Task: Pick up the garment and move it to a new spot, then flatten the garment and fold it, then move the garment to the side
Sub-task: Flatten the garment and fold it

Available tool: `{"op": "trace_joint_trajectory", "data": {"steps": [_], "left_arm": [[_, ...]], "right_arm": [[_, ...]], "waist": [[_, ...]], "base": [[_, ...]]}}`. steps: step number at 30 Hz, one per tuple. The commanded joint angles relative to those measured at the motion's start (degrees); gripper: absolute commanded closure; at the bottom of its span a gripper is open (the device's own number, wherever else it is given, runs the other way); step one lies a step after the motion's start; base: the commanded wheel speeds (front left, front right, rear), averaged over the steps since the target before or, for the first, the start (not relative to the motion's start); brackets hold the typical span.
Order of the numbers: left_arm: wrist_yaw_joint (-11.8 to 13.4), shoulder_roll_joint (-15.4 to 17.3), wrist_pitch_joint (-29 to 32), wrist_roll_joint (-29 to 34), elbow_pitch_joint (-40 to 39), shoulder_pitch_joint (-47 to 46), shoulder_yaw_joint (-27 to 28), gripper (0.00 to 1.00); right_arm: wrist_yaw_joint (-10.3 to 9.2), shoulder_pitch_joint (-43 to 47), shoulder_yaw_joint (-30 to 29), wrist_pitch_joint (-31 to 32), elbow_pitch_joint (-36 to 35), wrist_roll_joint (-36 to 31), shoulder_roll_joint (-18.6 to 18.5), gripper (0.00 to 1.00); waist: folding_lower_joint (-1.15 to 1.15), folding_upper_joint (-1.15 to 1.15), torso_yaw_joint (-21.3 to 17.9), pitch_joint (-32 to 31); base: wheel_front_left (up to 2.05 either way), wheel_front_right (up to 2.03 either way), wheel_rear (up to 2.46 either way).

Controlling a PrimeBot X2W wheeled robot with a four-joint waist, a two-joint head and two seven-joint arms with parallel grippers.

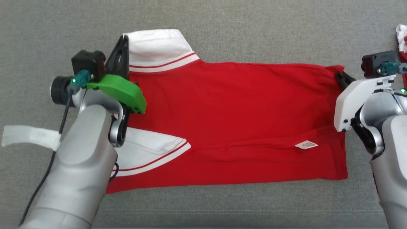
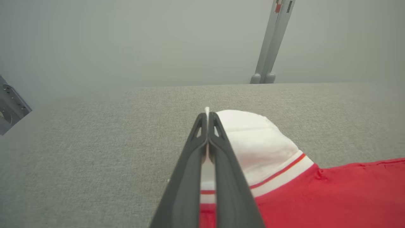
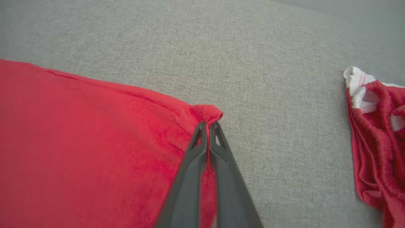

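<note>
While the red garment (image 1: 235, 121) lay flat on the grey surface (image 1: 222, 206) in the head view, the left gripper (image 1: 123, 41) stood at its white sleeve (image 1: 155, 44), the right gripper (image 1: 341, 78) at the opposite corner. The left wrist view showed jaws clamped on the sleeve edge; the right wrist view showed jaws pinching the red corner

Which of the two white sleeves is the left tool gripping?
The far sleeve, at the top of the head view: the left tool is shut on its edge. The near sleeve lies flat with no tool on it.
</note>
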Motion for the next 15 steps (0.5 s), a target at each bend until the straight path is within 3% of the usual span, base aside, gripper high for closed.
{"op": "trace_joint_trajectory", "data": {"steps": [1, 7, 15], "left_arm": [[0.6, 0.5, -0.2, -0.7, -2.4, 3.4, 0.4, 1.00], [3.1, 2.3, 1.9, -2.3, -12.0, 14.3, 0.4, 1.00], [7.0, 4.5, 6.7, -4.8, -23.4, 26.7, 0.5, 1.00]], "right_arm": [[-0.09, 1.9, 0.6, -0.9, -0.2, 0.5, -0.8, 1.00], [-0.09, 5.7, 3.7, -3.5, 0.4, 1.5, -4.1, 1.00], [-0.09, 8.6, 13.2, -5.8, 2.3, 3.9, -12.2, 1.00]], "waist": [[0.00, 0.00, 2.2, -4.2], [0.00, 0.00, 3.3, -7.9], [0.00, 0.00, 4.2, -11.2]], "base": [[0.00, 0.00, 0.00], [0.00, 0.00, 0.00], [0.00, 0.00, 0.00]]}}
